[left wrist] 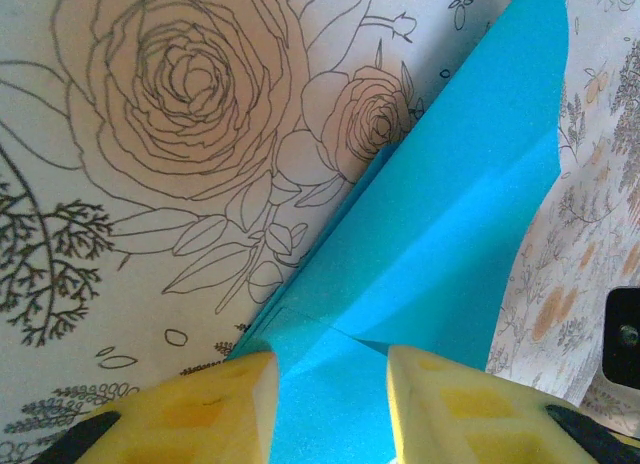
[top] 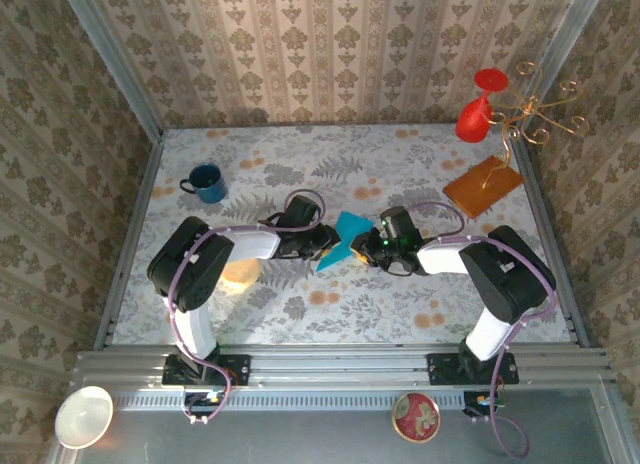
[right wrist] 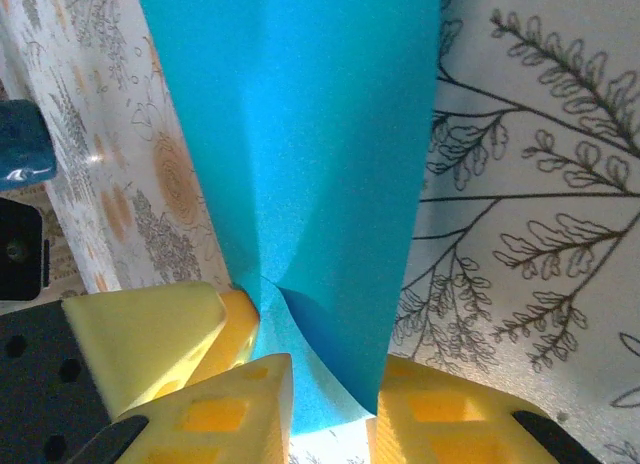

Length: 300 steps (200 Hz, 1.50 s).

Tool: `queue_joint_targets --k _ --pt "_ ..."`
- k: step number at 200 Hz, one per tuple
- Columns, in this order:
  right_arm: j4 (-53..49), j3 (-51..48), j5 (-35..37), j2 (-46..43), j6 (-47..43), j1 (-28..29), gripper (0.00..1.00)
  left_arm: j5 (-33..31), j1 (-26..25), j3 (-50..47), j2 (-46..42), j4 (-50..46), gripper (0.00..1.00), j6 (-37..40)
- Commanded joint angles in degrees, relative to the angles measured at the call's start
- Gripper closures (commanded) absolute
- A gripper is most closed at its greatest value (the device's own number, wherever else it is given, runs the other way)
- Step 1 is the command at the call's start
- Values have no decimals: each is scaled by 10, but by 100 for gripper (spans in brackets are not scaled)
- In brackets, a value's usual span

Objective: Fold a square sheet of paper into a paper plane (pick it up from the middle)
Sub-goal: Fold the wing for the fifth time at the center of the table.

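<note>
- sheet of paper (top: 343,234): plain teal, partly folded, diagonal crease lines, lies mid-table (top: 300,306) between both arms, centre of frame
- long axis in top view: steep diagonal, upper right to lower left; in left wrist view the narrow end (left wrist: 440,234) points to upper right
- left end effector (top: 322,242) (left wrist: 330,409): fingers apart, paper showing between them, can't tell if gripping
- right end effector (top: 378,246) (right wrist: 330,414): fingers part open over the sheet (right wrist: 300,164), not yet closed on it
- near end hidden behind fingers; top cut off in right wrist view
</note>
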Motion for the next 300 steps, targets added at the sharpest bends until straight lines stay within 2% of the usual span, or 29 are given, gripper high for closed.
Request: queue_joint_targets --k 1,72,128,189,227,258,280,300 --pt "20 -16 3 -18 10 4 72 -6 7 -18 10 -35 64 -8" --pt "100 -65 7 -23 64 9 74 -6 8 -16 10 -37 63 -5" --pt "173 -73 15 11 92 10 77 -2 8 -12 11 -37 63 -3" --pt "171 -76 28 7 89 10 80 0 9 -11 9 -38 62 0" --pt "153 -75 31 5 85 10 88 0 10 -5 -7 -42 60 11" --pt "115 -67 40 -17 63 10 96 -17 11 7 -45 -67 56 57" --pt "76 -60 52 -46 42 8 97 -34 9 12 -78 -82 53 129" --pt "36 -56 56 -72 33 2 97 -39 5 11 -102 -88 45 203"
